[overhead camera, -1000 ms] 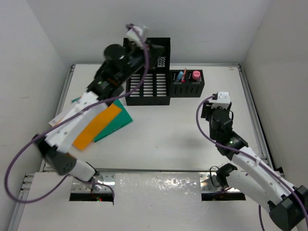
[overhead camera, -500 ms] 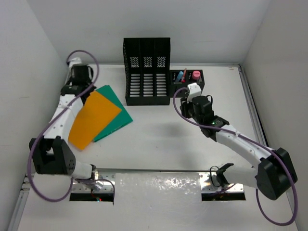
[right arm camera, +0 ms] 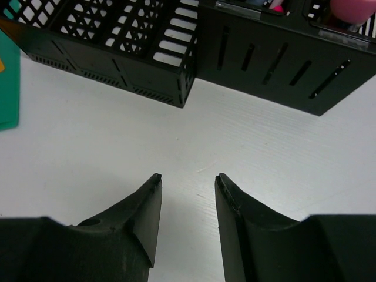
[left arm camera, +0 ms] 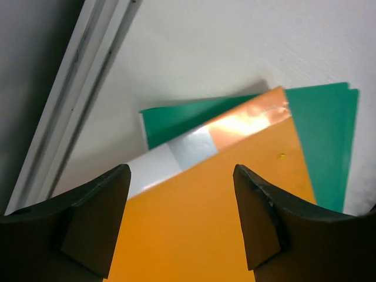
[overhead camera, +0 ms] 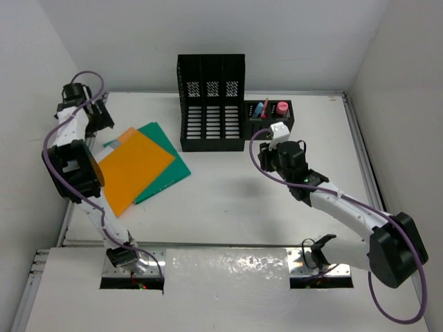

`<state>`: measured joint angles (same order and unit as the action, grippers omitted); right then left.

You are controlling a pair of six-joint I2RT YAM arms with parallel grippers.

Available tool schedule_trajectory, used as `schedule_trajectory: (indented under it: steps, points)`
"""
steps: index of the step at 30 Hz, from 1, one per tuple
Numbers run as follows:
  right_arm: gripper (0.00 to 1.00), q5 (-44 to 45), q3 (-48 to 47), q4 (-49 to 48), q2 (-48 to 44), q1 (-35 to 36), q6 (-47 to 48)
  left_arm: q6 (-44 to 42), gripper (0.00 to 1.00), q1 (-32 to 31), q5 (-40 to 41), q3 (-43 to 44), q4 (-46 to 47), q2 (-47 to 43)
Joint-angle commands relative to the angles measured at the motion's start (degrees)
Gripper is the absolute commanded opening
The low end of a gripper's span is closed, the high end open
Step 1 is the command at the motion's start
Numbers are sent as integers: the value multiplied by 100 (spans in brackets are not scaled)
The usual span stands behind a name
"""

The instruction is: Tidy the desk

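The desk [overhead camera: 228, 197] is a wide white top with metal rails. An orange folder [overhead camera: 135, 169] lies at its left on a green folder [overhead camera: 169, 162], with a white and grey strip along the orange folder's far left edge. My left gripper [overhead camera: 95, 119] hovers over the folders' far left corner; in the left wrist view the gripper [left arm camera: 181, 171] is open, the orange folder [left arm camera: 223, 223] below it and nothing held. My right gripper [overhead camera: 268, 153] sits mid-desk, just in front of the black holders. In the right wrist view that gripper [right arm camera: 188, 176] is open with a narrow gap over bare desk [right arm camera: 282, 158].
A black slotted file holder [overhead camera: 211, 104] stands at the back centre. A low black pen holder [overhead camera: 270, 119] with a pink item and pens adjoins its right side. Walls close in on the left, back and right. The left rail [left arm camera: 76, 100] runs beside the folders.
My left arm swung from the file holder to the far left edge and its jaws opened. My right arm moved left to in front of the pen holder, jaws narrowing slightly.
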<state>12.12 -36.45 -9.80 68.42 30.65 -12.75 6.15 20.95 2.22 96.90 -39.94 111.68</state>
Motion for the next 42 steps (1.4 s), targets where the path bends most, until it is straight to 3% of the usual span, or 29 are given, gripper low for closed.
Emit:
schedule_trajectory:
  steps: [1, 14, 24, 32, 38, 42]
  points:
    - [40, 290, 102, -172, -338, 46, 44, -369, 67, 646, -1441, 408, -330, 432]
    - [38, 1046, 401, -30, -848, 37, 396, -580, 66, 1060, -1048, -92, -321, 724]
    - [37, 889, 393, -311, -769, 28, 616, -537, 65, 1069, -1346, -751, -75, 452]
    - [37, 836, 375, -619, -664, 28, 713, -343, 59, 1017, -1838, -1542, 49, 3]
    - [36, 292, 156, -725, -340, 37, 625, -325, 51, 797, -1971, -1534, -223, 91]
    - [30, -1048, -474, -376, 249, 37, 337, -281, 50, 761, -2111, -1578, -251, -23]
